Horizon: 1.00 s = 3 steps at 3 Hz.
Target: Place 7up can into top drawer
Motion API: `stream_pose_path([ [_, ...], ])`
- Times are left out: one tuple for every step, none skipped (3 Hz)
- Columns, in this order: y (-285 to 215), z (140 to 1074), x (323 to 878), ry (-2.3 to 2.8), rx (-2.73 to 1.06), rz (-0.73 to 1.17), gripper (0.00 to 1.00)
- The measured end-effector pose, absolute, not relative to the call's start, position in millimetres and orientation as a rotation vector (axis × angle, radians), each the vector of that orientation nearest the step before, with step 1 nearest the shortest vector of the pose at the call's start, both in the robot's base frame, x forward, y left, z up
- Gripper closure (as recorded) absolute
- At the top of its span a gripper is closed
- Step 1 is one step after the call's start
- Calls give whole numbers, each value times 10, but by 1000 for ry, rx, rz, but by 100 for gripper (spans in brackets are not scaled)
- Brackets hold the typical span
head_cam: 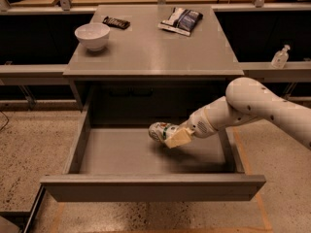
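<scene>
The can [159,130], whitish-silver with green patches, lies sideways, being released by the fingers of the gripper [171,137]. It is low inside the open drawer [153,189].

The arm [252,103] enters from the right, its elbow raised and its forearm angled down and to the left. The gripper [174,138] sits low, just right of centre, with its fingers opening around the can [158,130].

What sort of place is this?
Probably an office snack area or lab: a bowl and snack bag on a grey cabinet, a sanitizer bottle beside. The hand is releasing the 7up can inside the open top drawer.
</scene>
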<state>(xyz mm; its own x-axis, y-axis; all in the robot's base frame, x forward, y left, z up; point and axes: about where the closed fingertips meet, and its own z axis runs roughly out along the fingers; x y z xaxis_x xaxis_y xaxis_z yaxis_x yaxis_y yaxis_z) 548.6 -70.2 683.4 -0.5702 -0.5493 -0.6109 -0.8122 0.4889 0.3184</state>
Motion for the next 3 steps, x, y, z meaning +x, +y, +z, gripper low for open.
stream_pose_path([
  [-663, 6943, 5546, 2259, -1116, 818, 15],
  [-647, 6927, 5538, 2261, -1120, 822, 0],
  [-647, 6927, 5538, 2261, -1120, 822, 0],
])
